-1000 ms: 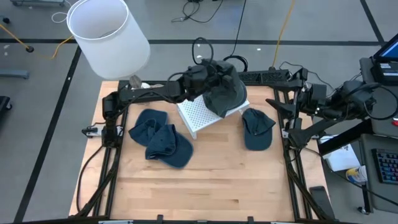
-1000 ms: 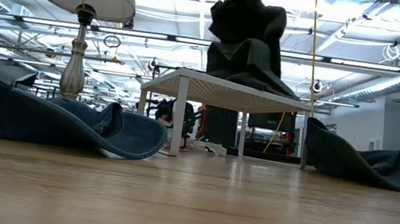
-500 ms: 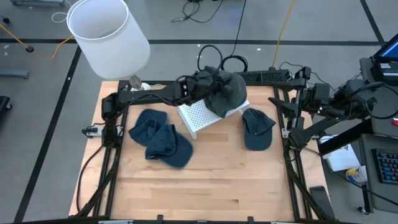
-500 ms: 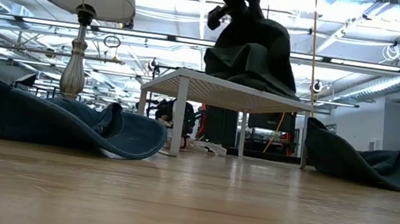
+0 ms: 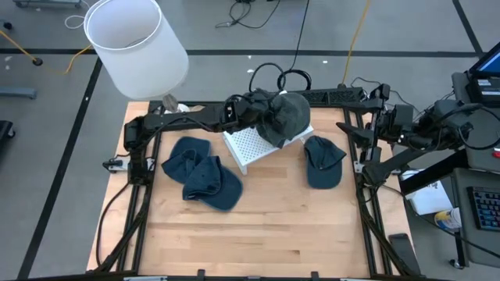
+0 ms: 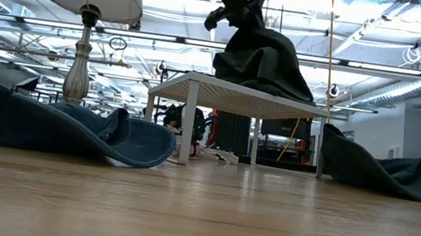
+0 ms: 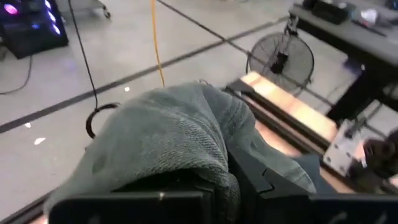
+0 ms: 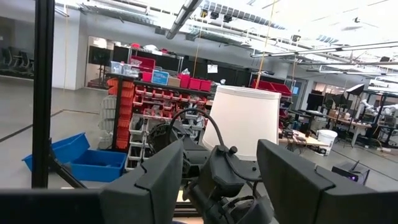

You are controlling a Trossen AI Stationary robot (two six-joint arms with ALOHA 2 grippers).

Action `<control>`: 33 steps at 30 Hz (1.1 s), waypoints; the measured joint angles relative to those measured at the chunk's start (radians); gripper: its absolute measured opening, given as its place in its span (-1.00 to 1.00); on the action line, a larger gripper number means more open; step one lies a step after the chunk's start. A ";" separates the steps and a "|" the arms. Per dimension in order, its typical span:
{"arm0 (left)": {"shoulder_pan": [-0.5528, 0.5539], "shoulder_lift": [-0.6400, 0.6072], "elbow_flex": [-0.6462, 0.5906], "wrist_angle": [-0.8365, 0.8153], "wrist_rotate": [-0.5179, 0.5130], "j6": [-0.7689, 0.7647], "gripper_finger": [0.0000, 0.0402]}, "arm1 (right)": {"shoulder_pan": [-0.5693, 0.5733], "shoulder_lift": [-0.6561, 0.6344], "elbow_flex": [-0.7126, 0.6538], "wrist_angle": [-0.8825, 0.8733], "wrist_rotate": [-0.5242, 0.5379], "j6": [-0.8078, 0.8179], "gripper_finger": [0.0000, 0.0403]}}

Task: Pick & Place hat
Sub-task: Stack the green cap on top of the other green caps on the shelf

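Observation:
A grey-green hat (image 5: 285,115) lies slumped on a small white perforated stand (image 5: 246,148), near the table's far edge. In the low view the hat (image 6: 263,60) rests on the stand's top (image 6: 230,94). My left gripper (image 5: 251,109) is at the hat's left side, shut on its cloth, and shows above the hat (image 6: 238,3) in the low view. My right gripper (image 5: 381,123) waits open at the table's right edge, touching nothing. Two blue hats (image 5: 201,176) lie on the table left of the stand, and one blue hat (image 5: 323,162) lies to its right. My left gripper (image 7: 217,183) holds the grey-green hat by a fold of cloth on its left side (image 7: 208,162), pinched between the two fingers. It comes slanting down from the table's left. The cloth drapes over the fingers (image 7: 261,180) and hides the fingertips. The hat's lower part rests on the stand.
A lamp with a white shade (image 5: 137,47) stands at the table's far left corner, its stem (image 6: 79,60) behind the blue hats (image 6: 54,126). The near half of the wooden table (image 5: 258,234) is bare. Black frame rails run along both sides.
My left gripper has come down and moved slightly toward the table's left, still shut on the hat. The hat, hanging tall below the gripper a second ago, has sunk and slumped over onto the stand's top.

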 joint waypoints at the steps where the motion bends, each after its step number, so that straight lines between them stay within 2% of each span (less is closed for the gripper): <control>1: 0.000 0.003 0.000 -0.020 0.009 -0.001 -0.87 | 0.000 0.000 0.000 -0.001 0.000 0.000 -0.01; 5: -0.002 0.012 -0.001 -0.124 0.012 -0.004 -0.91 | 0.000 0.000 0.000 0.000 0.000 0.000 -0.01; 10: 0.001 0.011 -0.001 -0.170 0.005 -0.024 -0.88 | 0.000 0.003 0.000 0.000 0.000 0.000 -0.01; 26: 0.015 0.011 -0.001 -0.170 -0.008 -0.046 0.01 | 0.000 0.009 -0.052 -0.001 0.000 -0.022 -0.01; 33: 0.015 -0.027 0.000 -0.217 -0.001 -0.135 0.19 | 0.000 0.009 -0.057 0.012 0.000 -0.026 -0.01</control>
